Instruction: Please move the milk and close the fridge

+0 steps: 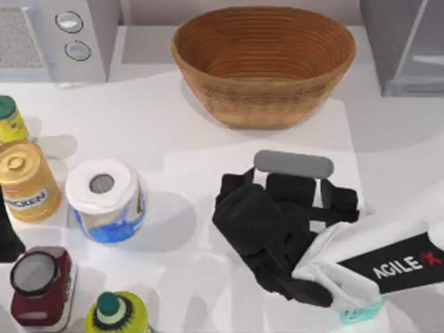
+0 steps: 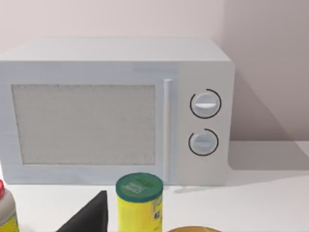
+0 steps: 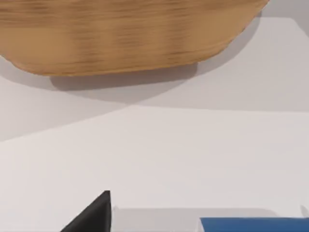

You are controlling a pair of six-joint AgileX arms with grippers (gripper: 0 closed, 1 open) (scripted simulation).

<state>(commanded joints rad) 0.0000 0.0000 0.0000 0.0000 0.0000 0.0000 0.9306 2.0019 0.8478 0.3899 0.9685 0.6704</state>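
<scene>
Blue milk [image 3: 251, 224] beside right end effector [image 3: 96, 212]

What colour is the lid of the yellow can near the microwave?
Green; the can's lid shows best in the left wrist view.

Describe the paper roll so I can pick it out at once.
Start at the microwave in the table's far left corner and come toward the near edge. Right of the yellow can stands the paper roll: white, hollow-cored, with a blue-printed wrapper, unlike its capped neighbours.
</scene>
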